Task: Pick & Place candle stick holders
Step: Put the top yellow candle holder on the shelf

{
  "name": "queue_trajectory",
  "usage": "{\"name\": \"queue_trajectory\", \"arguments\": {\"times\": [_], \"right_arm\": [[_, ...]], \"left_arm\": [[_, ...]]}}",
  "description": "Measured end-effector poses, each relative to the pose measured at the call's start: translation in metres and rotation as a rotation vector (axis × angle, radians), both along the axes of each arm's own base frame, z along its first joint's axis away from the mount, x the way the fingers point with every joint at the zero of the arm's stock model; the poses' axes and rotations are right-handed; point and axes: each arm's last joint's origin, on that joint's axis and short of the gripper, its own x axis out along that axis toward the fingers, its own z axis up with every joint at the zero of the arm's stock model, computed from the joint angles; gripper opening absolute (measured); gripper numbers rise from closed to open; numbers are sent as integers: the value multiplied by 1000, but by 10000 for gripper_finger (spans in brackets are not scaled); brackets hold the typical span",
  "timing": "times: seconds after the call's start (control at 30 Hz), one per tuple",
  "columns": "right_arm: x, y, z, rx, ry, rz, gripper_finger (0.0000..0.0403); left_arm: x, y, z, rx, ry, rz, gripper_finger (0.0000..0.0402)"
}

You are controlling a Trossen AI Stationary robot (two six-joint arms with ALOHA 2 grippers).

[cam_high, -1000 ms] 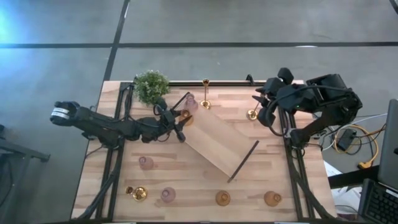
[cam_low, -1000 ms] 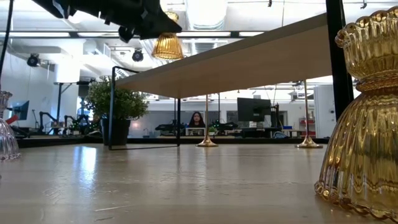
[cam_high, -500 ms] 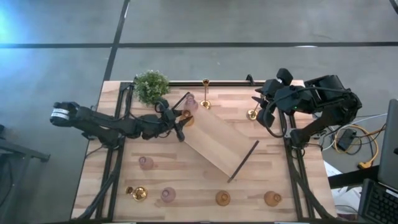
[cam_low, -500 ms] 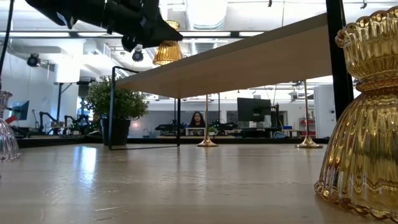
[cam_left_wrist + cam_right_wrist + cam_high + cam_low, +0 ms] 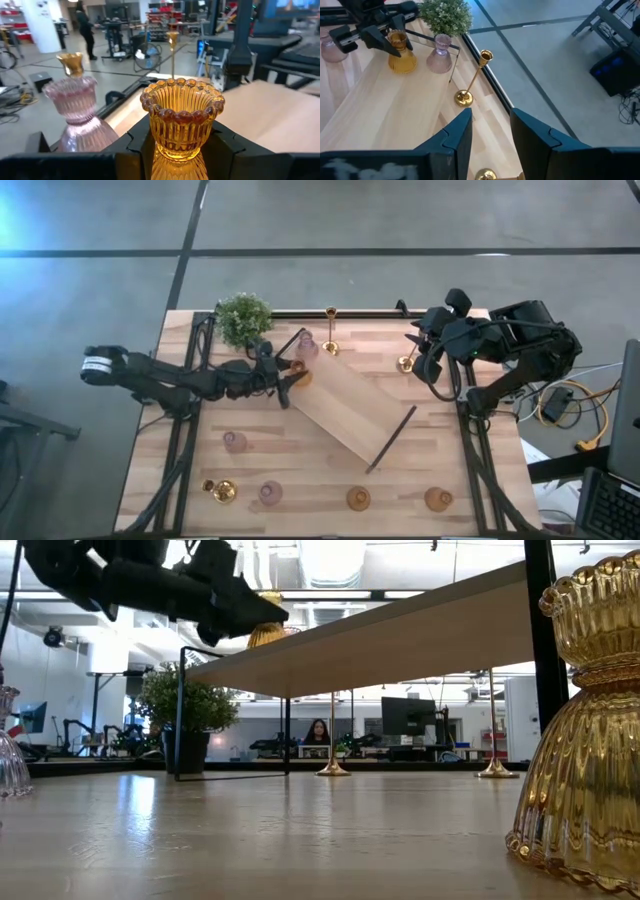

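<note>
My left gripper has its jaws closed on the amber holder, over the tray's end beside the pink holder. If I release it tilted, it could topple or knock the pink one. My right gripper hangs open-jawed above the gold stick, whose thin stem would tip at a brush.
</note>
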Motion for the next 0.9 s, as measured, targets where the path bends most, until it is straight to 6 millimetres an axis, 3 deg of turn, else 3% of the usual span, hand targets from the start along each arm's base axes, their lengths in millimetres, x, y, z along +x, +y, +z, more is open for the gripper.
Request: {"name": "queue_trajectory", "arguments": {"times": [0.4, 0.9], "right_arm": [[0, 0, 0, -2, -2, 2, 125], [0, 0, 0, -4, -1, 5, 125]], "left_arm": [[2, 5, 3, 62, 2, -187, 125], [6, 22, -5, 67, 42, -98, 125]]}}
